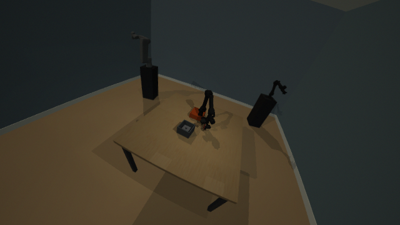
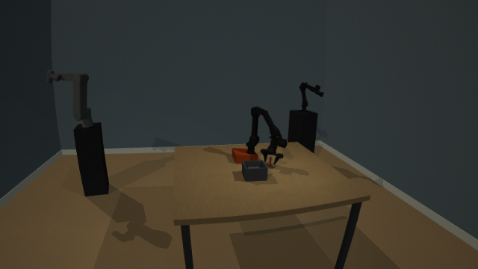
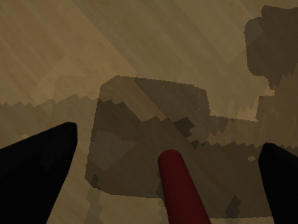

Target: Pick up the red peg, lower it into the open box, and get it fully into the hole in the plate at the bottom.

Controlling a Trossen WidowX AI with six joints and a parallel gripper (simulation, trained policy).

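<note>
The red peg (image 1: 204, 126) (image 2: 269, 161) (image 3: 184, 190) stands upright on the table, just right of the box in the exterior view. My gripper (image 2: 270, 163) (image 3: 173, 144) is open and points down, low over the table, with a finger on either side of the peg. In the wrist view the peg stands between the fingers, nearer the right one, and both fingers look clear of it. The dark grey open box (image 1: 182, 132) (image 2: 255, 174) stands beside the gripper. Inside it lies a light plate (image 1: 188, 127) with a dark hole at its middle.
The arm's orange base block (image 1: 194, 114) (image 2: 240, 156) stands behind the box on the wooden table (image 1: 187, 159) (image 2: 216, 198). Two other arms stand on dark pedestals (image 1: 149, 82) (image 1: 260, 110) beyond the table. The gripper's shadow falls around the peg.
</note>
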